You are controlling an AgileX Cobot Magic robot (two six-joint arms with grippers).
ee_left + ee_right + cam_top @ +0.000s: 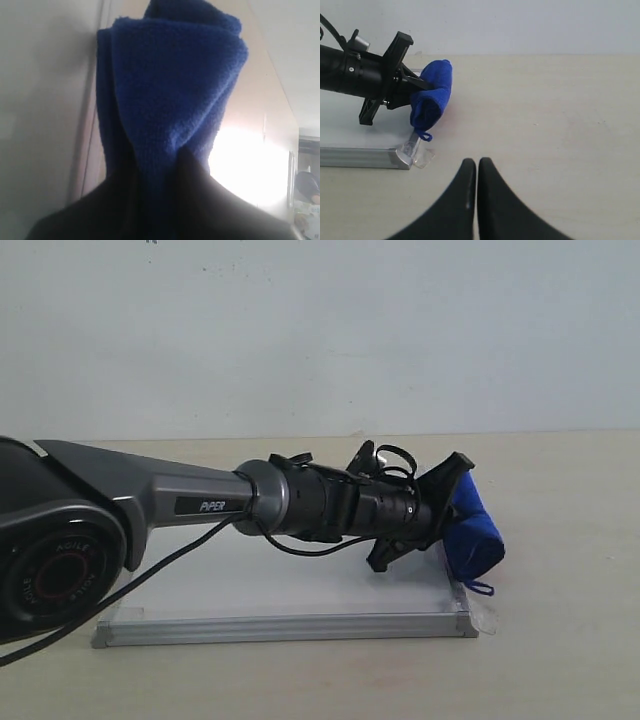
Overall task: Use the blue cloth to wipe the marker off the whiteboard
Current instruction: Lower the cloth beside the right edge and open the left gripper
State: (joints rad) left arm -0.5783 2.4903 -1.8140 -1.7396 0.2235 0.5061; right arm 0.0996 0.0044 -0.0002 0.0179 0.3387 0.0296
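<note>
The whiteboard (300,590) lies flat on the table, its silver frame (285,628) facing the exterior view and clear tape (420,152) at its near right corner. My left gripper (440,510) reaches over the board's right end and is shut on the blue cloth (470,530), a thick roll with its loop (424,135) hanging over the corner. In the left wrist view the blue cloth (170,95) fills the space between the dark fingers (220,205). No red marker lines show; the arm covers much of the board. My right gripper (477,162) is shut and empty over bare table.
The left arm's grey link (150,500) and cable (170,560) stretch across the board from the left. A beige table (545,110) runs to the right of the board, with a pale wall (320,330) behind.
</note>
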